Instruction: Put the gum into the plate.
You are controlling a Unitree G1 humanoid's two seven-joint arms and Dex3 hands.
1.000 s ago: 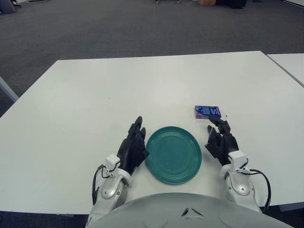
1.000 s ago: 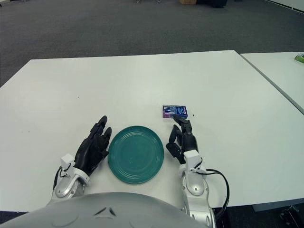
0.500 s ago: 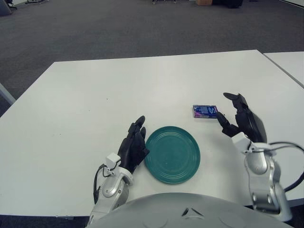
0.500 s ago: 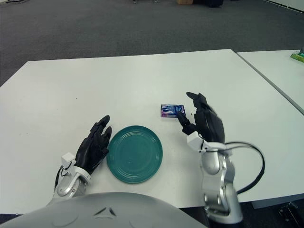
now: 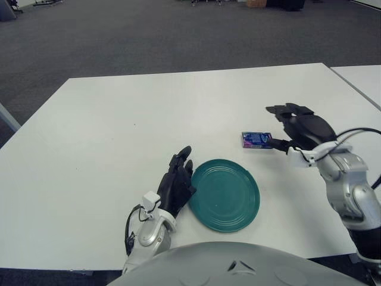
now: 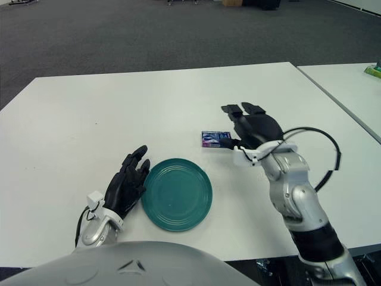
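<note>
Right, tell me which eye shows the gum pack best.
Left eye view: the gum pack shows nearly whole, beside the open right hand. In the right eye view that hand's thumb overlaps the pack's right end.

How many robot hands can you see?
2. The left hand is held upright above the table, beside the green plate. The right hand is raised with open fingers next to the gum pack.

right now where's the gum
The gum lies flat on the white table, right of centre, just beyond the green plate's far right edge, with the open right hand right beside it.
</note>
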